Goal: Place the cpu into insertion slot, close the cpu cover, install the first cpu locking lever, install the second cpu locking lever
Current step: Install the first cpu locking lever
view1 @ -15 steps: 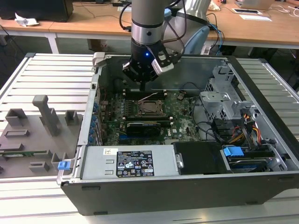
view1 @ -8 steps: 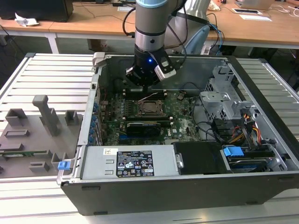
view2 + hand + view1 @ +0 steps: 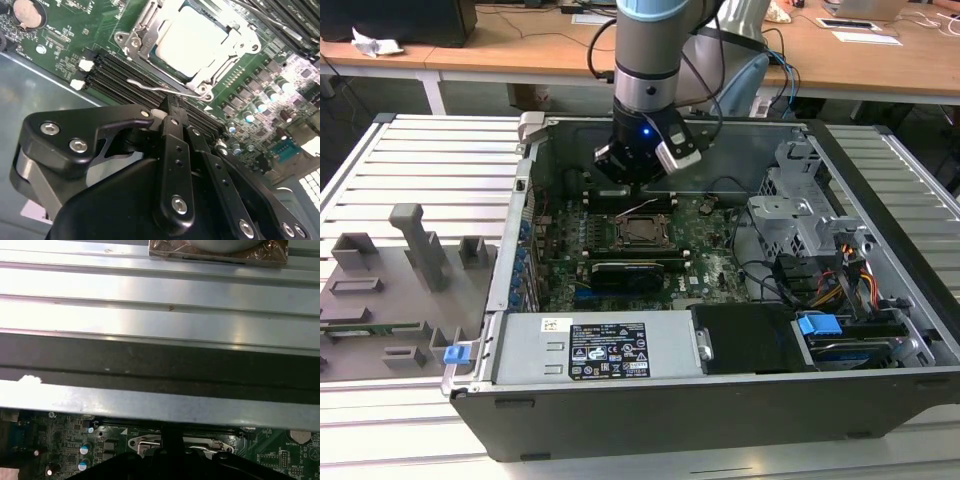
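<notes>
Exterior view, left to right: grey fixture tray [image 3: 390,270] outside case; gripper [image 3: 638,165] low over motherboard [image 3: 710,270], just behind insertion slot [image 3: 645,232].

Second wrist view: cpu [image 3: 192,40] seated in slot, cpu cover [image 3: 150,27] closed over its edges. Locking lever [image 3: 160,86] sticks out at fingertips [image 3: 172,107], narrowed together, apparently to work it; grip on it unclear.

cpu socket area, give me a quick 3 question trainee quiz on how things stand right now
1. True or false: the cpu already sits in the insertion slot with the cpu cover closed over it.
2. What is the gripper nearest to? A) the blue drive latch B) a thin locking lever beside the socket C) the power supply
3. Fill in: the long black slots next to the socket are ____ slots.

Key: 1 true; 2 B; 3 memory
</notes>
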You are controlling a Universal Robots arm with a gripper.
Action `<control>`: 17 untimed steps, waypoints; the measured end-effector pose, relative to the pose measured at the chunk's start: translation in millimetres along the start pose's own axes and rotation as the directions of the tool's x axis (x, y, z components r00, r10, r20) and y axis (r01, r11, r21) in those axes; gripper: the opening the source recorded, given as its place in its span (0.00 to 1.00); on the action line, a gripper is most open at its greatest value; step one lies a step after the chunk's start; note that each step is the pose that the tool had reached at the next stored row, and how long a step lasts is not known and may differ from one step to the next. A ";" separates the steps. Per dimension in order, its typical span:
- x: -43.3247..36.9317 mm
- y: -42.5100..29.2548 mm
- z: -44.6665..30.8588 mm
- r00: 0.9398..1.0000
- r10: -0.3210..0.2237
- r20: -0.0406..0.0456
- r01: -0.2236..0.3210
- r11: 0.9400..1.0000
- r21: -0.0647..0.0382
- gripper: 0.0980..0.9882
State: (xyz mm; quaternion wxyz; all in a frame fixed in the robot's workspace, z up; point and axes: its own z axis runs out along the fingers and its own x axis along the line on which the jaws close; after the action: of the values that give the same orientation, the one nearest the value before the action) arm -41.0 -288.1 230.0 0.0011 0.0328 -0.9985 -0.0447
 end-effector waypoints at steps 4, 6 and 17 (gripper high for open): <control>-3.9 0.9 1.4 1.000 0.000 0.000 0.000 1.000 0.000 0.01; -5.8 1.8 2.1 1.000 0.000 0.000 0.000 1.000 0.000 0.01; -20.1 1.1 5.6 1.000 0.000 -0.001 0.000 1.000 0.004 0.01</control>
State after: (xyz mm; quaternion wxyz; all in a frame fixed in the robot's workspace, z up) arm -21.1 -285.2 224.5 0.0013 0.0328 -0.9985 -0.0429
